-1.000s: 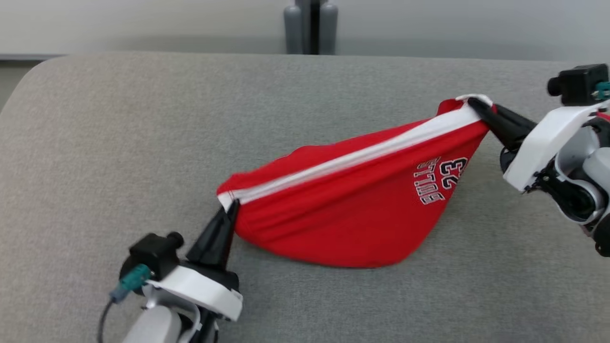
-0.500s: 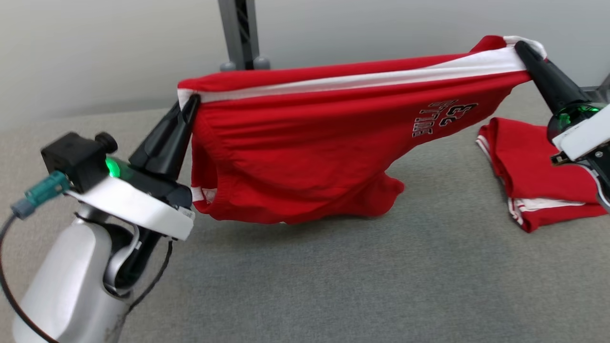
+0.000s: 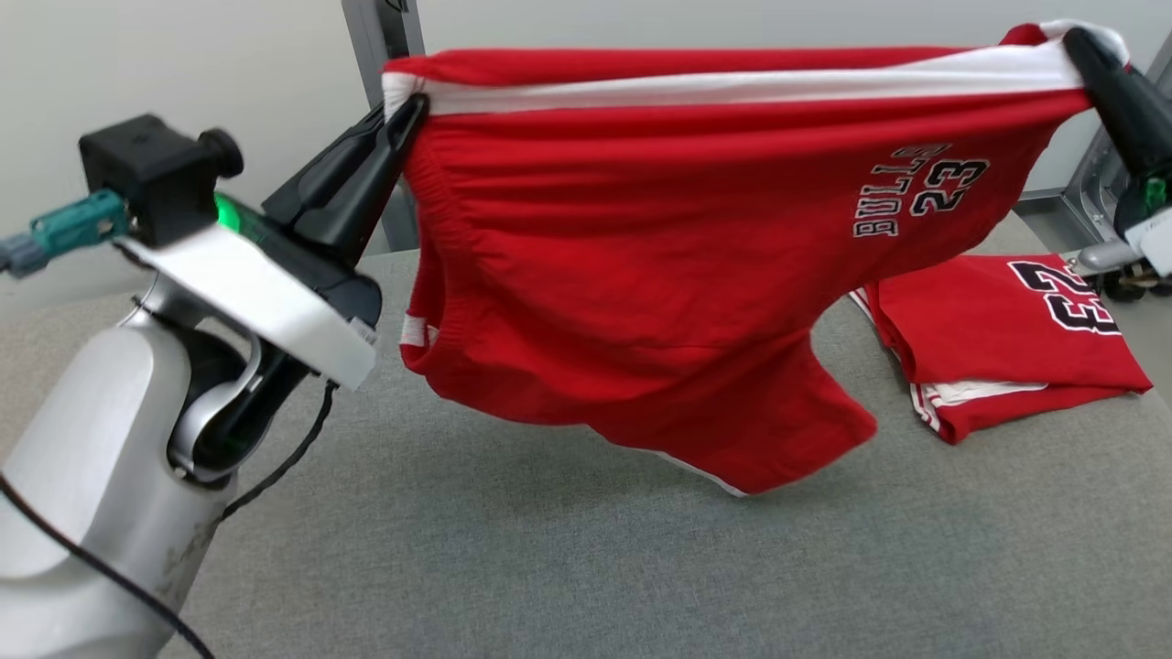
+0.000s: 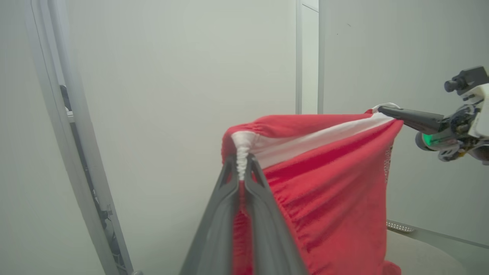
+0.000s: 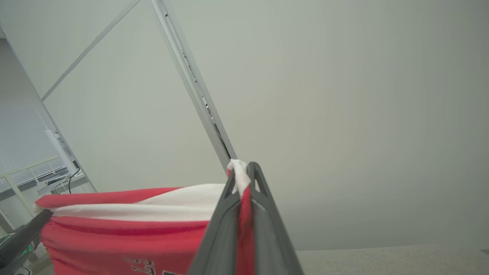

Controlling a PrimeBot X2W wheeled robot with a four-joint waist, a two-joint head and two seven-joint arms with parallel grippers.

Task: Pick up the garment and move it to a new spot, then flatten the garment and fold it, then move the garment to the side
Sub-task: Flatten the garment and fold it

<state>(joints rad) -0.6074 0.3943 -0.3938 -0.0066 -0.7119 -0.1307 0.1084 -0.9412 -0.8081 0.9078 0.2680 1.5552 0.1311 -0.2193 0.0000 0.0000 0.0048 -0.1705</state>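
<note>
The red shorts [image 3: 641,247] hang in the air above the grey bench [image 3: 549,567]. They are pulled out wide by the white waistband [image 3: 732,87], and the legs dangle down. One leg tip hangs low near the bench; I cannot tell if it touches.

The left pincer [image 3: 407,114] is pressed together on the waistband corner at 10 o'clock of the shorts. The right pincer [image 3: 1080,46] is pressed together on the other corner at 2 o'clock.

The shorts look soft, light and floppy. They will sag and bunch up wherever nothing holds them. The thick waistband looks like the best place to hold, with one corner for each pincer.

A folded red jersey [image 3: 989,329] lies on the bench at 4 o'clock of the shorts. I think this is the carrying step, and laying the shorts flat comes next.
</note>
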